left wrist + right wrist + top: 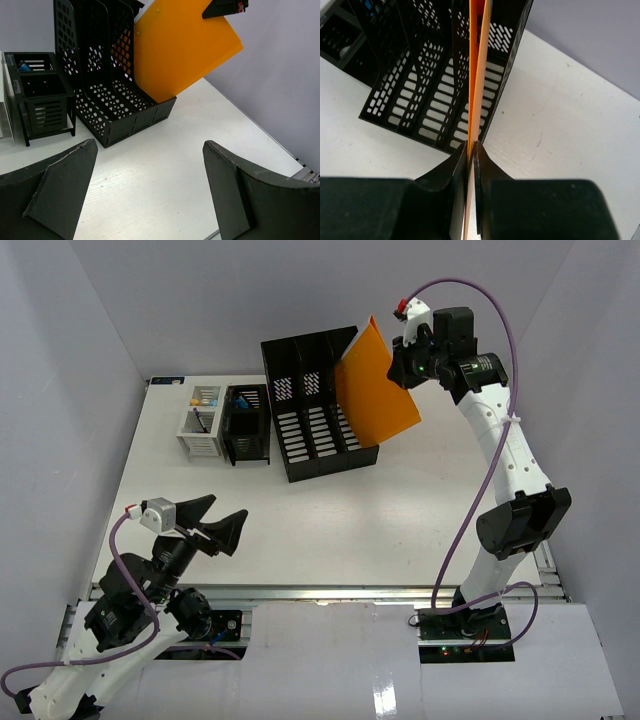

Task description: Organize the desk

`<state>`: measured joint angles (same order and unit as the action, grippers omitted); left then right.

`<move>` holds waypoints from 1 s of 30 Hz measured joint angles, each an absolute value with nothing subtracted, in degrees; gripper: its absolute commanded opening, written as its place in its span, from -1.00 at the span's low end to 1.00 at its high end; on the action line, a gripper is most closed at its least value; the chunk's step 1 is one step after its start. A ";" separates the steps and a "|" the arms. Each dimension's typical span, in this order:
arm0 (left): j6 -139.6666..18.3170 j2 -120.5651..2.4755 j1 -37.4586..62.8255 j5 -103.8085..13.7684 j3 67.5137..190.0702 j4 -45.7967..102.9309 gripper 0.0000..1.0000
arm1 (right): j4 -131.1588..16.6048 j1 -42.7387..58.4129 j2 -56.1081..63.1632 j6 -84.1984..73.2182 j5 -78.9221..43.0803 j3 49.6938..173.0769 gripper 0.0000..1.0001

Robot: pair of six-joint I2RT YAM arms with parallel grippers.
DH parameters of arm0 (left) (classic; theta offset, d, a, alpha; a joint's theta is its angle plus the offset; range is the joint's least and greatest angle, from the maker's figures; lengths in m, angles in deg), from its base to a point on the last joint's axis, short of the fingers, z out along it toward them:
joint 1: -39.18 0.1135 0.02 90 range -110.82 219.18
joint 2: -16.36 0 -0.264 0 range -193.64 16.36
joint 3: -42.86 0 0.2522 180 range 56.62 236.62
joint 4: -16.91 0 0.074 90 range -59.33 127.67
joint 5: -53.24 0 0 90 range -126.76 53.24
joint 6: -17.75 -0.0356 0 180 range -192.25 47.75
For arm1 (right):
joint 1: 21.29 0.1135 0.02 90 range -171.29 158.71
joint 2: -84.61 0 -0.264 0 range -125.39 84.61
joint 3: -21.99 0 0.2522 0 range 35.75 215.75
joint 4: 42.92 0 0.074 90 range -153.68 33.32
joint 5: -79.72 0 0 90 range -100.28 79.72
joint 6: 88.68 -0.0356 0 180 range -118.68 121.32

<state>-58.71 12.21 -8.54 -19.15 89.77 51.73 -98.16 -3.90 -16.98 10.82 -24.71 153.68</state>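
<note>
An orange folder [375, 380] [180, 50] [479, 75] hangs tilted over the back of the desk [330, 520]. Its lower corner sits in the rightmost slot of a black three-slot file rack [310, 410] [110, 100] [435, 100]. My right gripper [400, 355] [471, 145] is raised at the folder's upper right edge and is shut on it, the thin sheet pinched between the two black fingers. My left gripper [215, 520] [150, 145] hovers high over the near left of the desk, open wide, with nothing between its fingers.
A black mesh pen holder [246, 425] [42, 95] and a white organizer [200, 420] stand left of the rack. Pale grey walls enclose the desk on three sides. A metal rail [330, 592] runs along the front edge.
</note>
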 measured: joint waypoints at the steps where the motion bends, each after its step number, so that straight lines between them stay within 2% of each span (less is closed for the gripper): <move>1: -58.71 12.17 -8.54 -19.15 89.77 51.73 0.96 | -98.12 -3.88 -17.06 10.80 -24.87 154.10 -0.81; 15: -58.71 11.05 -8.54 -19.15 89.77 51.75 0.96 | -93.57 0.41 -25.75 10.76 -24.33 161.24 -0.85; 18: -58.71 10.87 -8.54 -19.15 89.77 51.75 0.96 | -92.77 1.00 -26.10 10.76 -23.72 161.24 -0.74; 19: -58.71 10.81 -8.54 -19.15 89.77 51.75 0.96 | -92.58 1.07 -26.17 10.76 -23.51 161.24 -0.60; 21: -58.71 10.52 -8.54 -19.15 89.77 51.77 0.96 | -91.82 1.17 -26.41 10.78 -23.14 161.24 -0.07; 27: -58.71 9.90 -8.54 -19.15 89.77 52.07 0.96 | -89.71 1.23 -27.16 11.08 -23.38 161.04 0.88; 28: -58.71 9.90 -8.54 -19.15 89.77 52.09 0.96 | -89.27 1.12 -26.90 11.39 -23.71 160.56 0.91; 29: -58.71 9.90 -8.54 -19.15 89.77 52.10 0.96 | -88.83 0.98 -26.41 11.58 -24.02 159.78 0.81; 30: -58.71 9.90 -8.54 -19.15 89.77 52.10 0.96 | -88.40 0.82 -25.78 11.65 -24.29 158.81 0.80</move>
<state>-58.71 9.90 -8.54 -19.15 89.77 52.10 -88.40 0.82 -25.78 11.65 -24.29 158.81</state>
